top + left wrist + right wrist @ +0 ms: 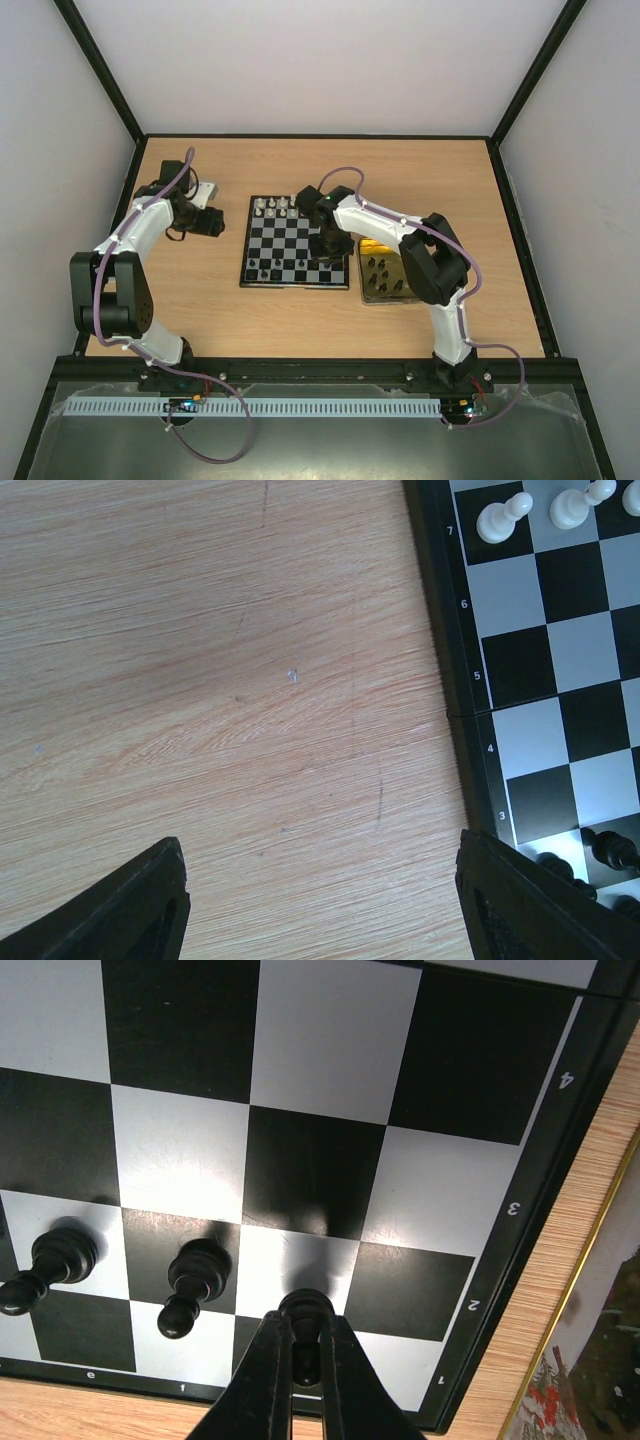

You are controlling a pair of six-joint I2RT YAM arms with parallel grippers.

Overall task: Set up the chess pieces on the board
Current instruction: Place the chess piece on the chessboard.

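Your right gripper (305, 1350) is pinching a small, glossy black pawn (305, 1310) between its slim, tapering black fingers, which are sitting narrow around the round-headed piece. It is holding that pawn low over the board (320, 1080), near the edge rows numbered 1 and 2; whether the base is touching the square, you cannot tell. Just beside it, two other black pawns (192, 1282) are standing upright on neighbouring squares above the letters e and f. The board's smooth checks are shining silvery-grey and black inside a thin black rim, and it is lying flat on the pale, grained wooden table (200, 680). A yellow-lined metal tin (375, 247) is lying just beside the board's right edge, holding more dark chessmen (378, 268). Your left gripper (320, 890) is hanging spread wide over bare wood left of the board, gripping nothing. White chessmen (503, 517) with rounded heads are standing by the row marked 7.
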